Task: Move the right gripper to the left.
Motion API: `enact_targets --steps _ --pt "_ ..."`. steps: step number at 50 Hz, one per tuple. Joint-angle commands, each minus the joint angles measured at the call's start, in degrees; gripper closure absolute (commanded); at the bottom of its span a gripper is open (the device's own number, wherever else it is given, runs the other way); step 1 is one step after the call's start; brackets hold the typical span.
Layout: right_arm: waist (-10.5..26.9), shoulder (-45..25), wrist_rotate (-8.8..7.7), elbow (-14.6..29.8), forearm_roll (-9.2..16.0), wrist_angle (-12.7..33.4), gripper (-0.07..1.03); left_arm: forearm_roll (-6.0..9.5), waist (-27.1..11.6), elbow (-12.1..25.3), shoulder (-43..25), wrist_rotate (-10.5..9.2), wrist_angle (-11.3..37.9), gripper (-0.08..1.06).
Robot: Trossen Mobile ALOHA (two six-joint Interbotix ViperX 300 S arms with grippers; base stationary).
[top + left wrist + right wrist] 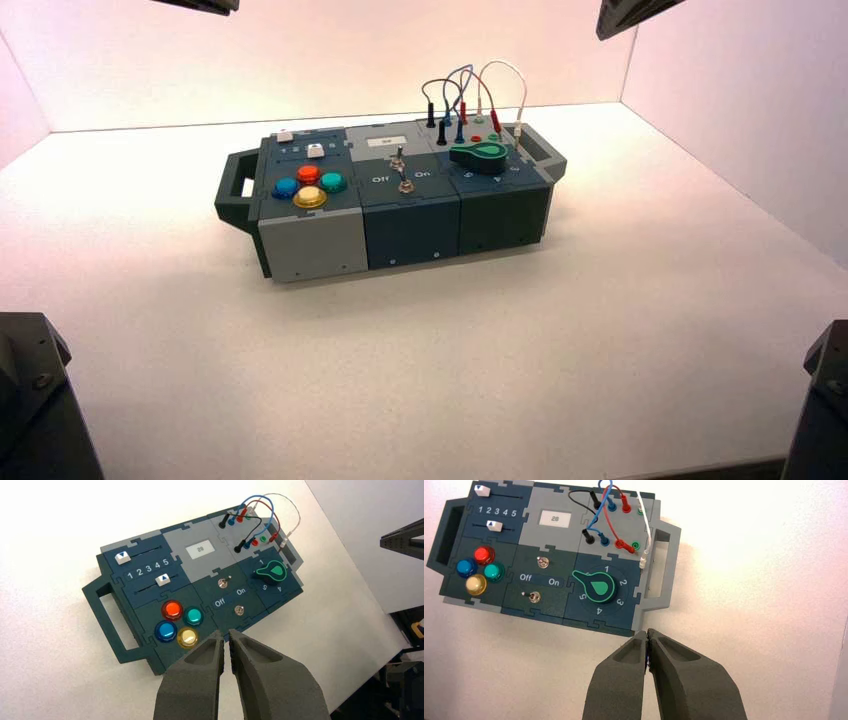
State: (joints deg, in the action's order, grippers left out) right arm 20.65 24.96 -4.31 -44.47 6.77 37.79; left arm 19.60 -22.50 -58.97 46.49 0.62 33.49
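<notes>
Right gripper (648, 632) now, fingertips pressed together with nothing pinched, and it's up between one and two o'clock from the button box (405, 200) in the high view! Over between ten and eleven, there's the left gripper (226, 633), fingers a sliver apart.

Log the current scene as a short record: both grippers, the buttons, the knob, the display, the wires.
right gripper: shut, over the table just off the box's knob-side corner
left gripper: near the yellow button's edge of the box
buttons: red, blue, green, yellow
knob: green-edged, right front
display: middle rear
wires: black, blue, red, white; right rear
</notes>
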Motion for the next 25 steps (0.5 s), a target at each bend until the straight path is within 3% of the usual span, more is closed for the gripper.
enact_targets --steps 1,25 --pt "0.0 0.9 0.09 1.0 0.1 -0.4 0.97 0.0 0.4 0.7 0.2 -0.18 -0.3 0.9" --pt "-0.1 0.9 0.09 0.9 0.1 -0.4 0.97 -0.18 0.4 0.7 0.6 -0.18 -0.3 0.9"
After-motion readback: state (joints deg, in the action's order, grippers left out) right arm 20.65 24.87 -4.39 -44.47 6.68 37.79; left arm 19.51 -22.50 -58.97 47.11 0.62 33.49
